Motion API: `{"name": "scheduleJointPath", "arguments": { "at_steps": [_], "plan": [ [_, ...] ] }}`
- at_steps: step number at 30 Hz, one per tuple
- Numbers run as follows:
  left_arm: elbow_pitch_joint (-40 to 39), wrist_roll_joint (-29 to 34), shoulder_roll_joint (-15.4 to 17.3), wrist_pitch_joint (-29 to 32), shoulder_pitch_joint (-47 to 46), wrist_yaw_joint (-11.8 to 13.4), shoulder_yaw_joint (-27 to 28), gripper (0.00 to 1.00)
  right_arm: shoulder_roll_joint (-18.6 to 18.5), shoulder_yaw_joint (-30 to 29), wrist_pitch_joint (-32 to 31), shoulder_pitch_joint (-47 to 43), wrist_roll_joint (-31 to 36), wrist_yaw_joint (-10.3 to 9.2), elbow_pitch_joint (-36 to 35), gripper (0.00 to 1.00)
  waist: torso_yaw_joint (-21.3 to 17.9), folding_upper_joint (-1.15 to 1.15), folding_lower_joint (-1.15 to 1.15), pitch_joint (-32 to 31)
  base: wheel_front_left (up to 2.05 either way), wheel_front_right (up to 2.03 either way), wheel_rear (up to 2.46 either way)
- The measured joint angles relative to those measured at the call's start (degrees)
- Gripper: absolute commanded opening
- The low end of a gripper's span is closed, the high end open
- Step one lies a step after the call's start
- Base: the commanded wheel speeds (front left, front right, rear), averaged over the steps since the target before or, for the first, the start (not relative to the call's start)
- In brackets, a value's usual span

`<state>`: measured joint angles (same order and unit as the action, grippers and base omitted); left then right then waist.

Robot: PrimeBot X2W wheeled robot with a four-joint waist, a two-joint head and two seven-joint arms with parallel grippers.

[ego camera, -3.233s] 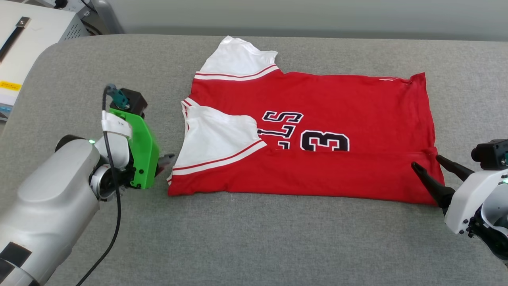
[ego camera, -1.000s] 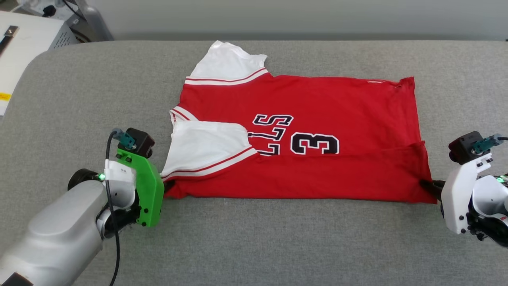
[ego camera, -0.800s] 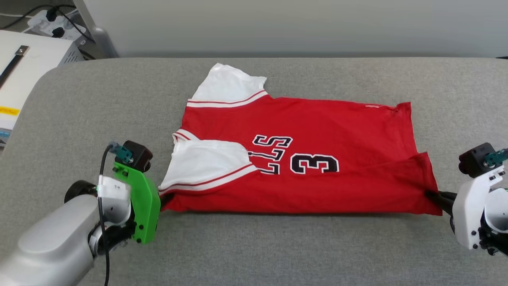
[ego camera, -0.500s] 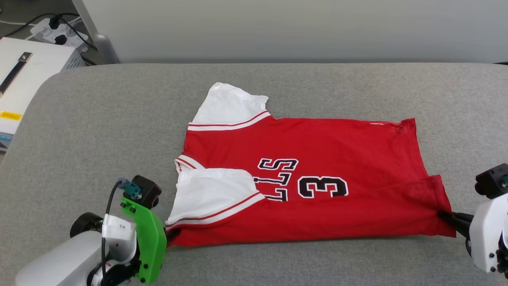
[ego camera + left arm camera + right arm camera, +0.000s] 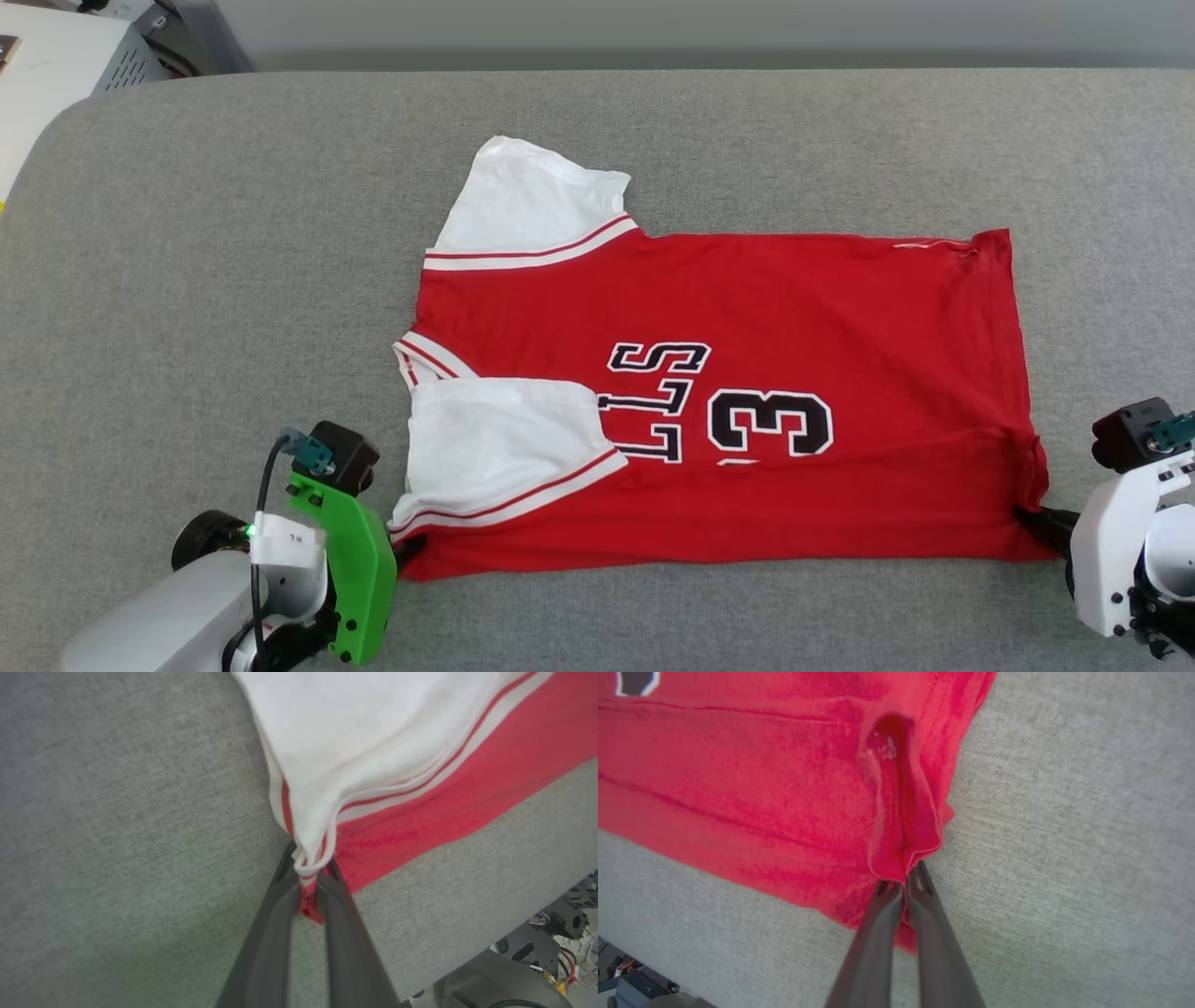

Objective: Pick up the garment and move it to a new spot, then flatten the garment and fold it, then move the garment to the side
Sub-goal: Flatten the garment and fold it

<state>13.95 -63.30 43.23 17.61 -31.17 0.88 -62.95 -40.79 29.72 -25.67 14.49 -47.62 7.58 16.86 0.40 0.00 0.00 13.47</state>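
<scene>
The garment (image 5: 747, 308), a red jersey with white sleeves and black characters, lies spread on the grey cushion, its near side folded over. My left gripper (image 5: 403, 553) is shut on the near left corner, where white sleeve trim and red cloth bunch between the fingers (image 5: 308, 877). My right gripper (image 5: 1032, 519) is shut on the near right hem corner; the red hem (image 5: 903, 868) is pinched between its dark fingers (image 5: 878, 933). The far sleeve (image 5: 532, 201) lies flat.
The grey cushion (image 5: 233, 233) stretches wide on all sides of the jersey. A white box (image 5: 56, 75) stands off the cushion at the far left corner. A pale wall runs along the far edge.
Both grippers, which closed on the near corners earlier, keep their hold. The head camera has shifted, so the whole picture moved; the near right hem has puckered slightly.
</scene>
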Motion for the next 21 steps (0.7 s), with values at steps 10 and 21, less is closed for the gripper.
{"name": "scheduleJointPath", "arguments": {
  "at_steps": [10, 21],
  "plan": [
    [-1.33, 0.55, 2.26, -5.88, -0.39, 0.98, 3.04, 1.00, 1.66, -3.68, 13.76, -0.81, 1.41, 0.00, -0.57, 1.00, 0.35, 0.00, 0.00, -3.26, 0.00, 0.00, 0.00],
    [-2.59, 8.77, 3.21, -14.64, -12.63, 5.78, 9.35, 1.00, 11.17, -17.85, 33.09, -1.01, 14.30, -0.02, -5.94, 1.00, -1.90, 0.00, 0.00, -3.28, 0.00, 0.00, 0.00]
  ]
}}
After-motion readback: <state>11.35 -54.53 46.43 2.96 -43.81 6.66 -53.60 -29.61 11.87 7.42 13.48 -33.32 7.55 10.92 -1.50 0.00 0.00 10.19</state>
